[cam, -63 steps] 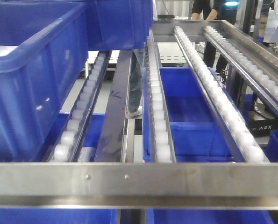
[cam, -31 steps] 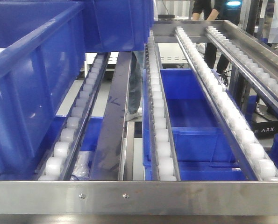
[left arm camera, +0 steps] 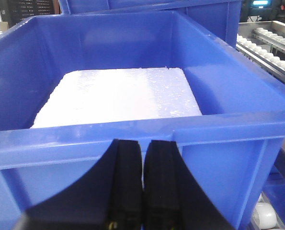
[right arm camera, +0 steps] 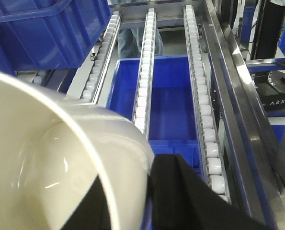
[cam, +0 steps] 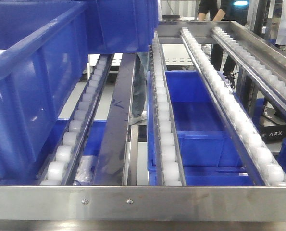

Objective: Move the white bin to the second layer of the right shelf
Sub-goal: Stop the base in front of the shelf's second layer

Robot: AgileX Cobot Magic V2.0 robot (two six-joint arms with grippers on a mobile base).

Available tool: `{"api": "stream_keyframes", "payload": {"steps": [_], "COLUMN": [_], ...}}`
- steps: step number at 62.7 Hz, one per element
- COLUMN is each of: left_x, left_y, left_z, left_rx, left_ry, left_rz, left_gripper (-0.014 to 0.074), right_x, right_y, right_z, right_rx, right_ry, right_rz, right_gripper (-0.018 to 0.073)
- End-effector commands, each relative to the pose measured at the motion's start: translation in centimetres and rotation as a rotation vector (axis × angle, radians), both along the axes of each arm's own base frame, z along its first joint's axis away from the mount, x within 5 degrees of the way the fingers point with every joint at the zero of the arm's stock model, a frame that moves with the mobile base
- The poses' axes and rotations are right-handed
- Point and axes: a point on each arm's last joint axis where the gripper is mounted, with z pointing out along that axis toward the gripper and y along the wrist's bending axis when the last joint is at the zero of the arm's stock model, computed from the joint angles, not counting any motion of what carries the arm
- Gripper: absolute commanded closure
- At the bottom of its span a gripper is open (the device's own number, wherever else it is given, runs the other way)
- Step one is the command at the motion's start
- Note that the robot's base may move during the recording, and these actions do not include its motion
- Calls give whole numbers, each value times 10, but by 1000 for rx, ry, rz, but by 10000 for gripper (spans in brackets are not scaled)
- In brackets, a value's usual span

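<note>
The white bin (right arm camera: 70, 158) fills the lower left of the right wrist view, tilted with its mouth towards the camera. My right gripper (right arm camera: 135, 184) is shut on its wall, one black finger inside and the other finger (right arm camera: 180, 191) outside. The bin hangs above the front end of the right shelf second layer (right arm camera: 199, 96), whose roller tracks (cam: 162, 120) run back from the steel front rail (cam: 143, 202). The bin shows in part at the upper right edge of the front view. My left gripper (left arm camera: 143, 143) is shut on nothing, just in front of a blue crate's rim (left arm camera: 219, 124).
A white foam slab (left arm camera: 118, 96) lies inside that blue crate. A large blue crate (cam: 32, 96) sits on the left tracks. Another blue crate (cam: 195, 120) lies on the level below. A person (cam: 210, 9) stands behind the rack.
In the front view the front rail has dropped lower in the picture than a second ago. Over the last half second nothing has visibly moved.
</note>
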Motion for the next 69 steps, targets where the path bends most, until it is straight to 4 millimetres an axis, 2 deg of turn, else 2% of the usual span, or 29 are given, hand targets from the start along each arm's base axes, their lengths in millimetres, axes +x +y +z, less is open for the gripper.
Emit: {"api": "stream_keyframes", "payload": {"steps": [1,69], "left_x": [0,0], "left_y": [0,0], "left_z": [-4,-4], "left_rx": [-19,-19], "left_ry": [-60,-60], "left_rz": [5,5], "left_gripper": [512,512], "right_x": [1,1], "right_y": [-1,-1], "right_z": [18,18], "right_rx": [11,11], "right_ry": [-123,-123], "right_rz": [-11,-11], "right_gripper": [502,502]}}
